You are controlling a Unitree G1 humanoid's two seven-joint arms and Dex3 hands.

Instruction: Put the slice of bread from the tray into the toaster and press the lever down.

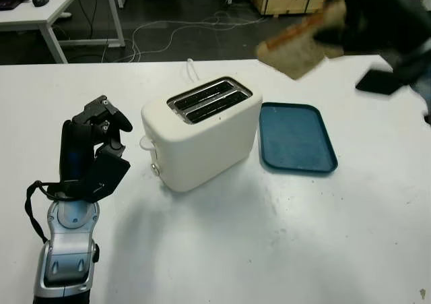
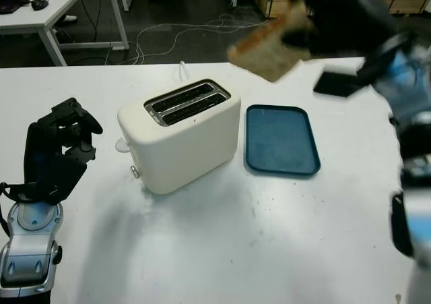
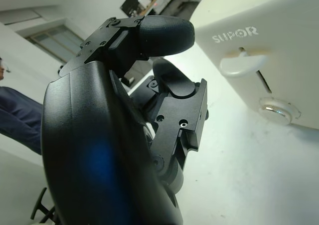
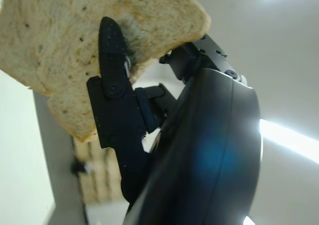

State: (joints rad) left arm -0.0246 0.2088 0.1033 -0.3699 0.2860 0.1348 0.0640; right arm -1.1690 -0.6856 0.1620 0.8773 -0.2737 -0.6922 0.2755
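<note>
Bread slice point(image 4: 99, 30) is up in the air, pinched in the right hand point(image 1: 367, 21), above and beyond the blue tray point(image 1: 296, 137), w/ the toaster point(image 1: 202, 132) down to that hand's left. Looks light, soft, crumbly; prob tears if squeezed, so hold near the crust edge, gentle grip. Toaster slots point(image 1: 209, 100) open upward; lever point(image 3: 244, 63) sits up, not yet pressed. Left hand point(image 1: 97, 152) is raised over the worktop point(image 1: 283, 236) beside the toaster, fingers curled, holding nothing. Toaster front reads "SUPOR" point(image 3: 235, 35).
</note>
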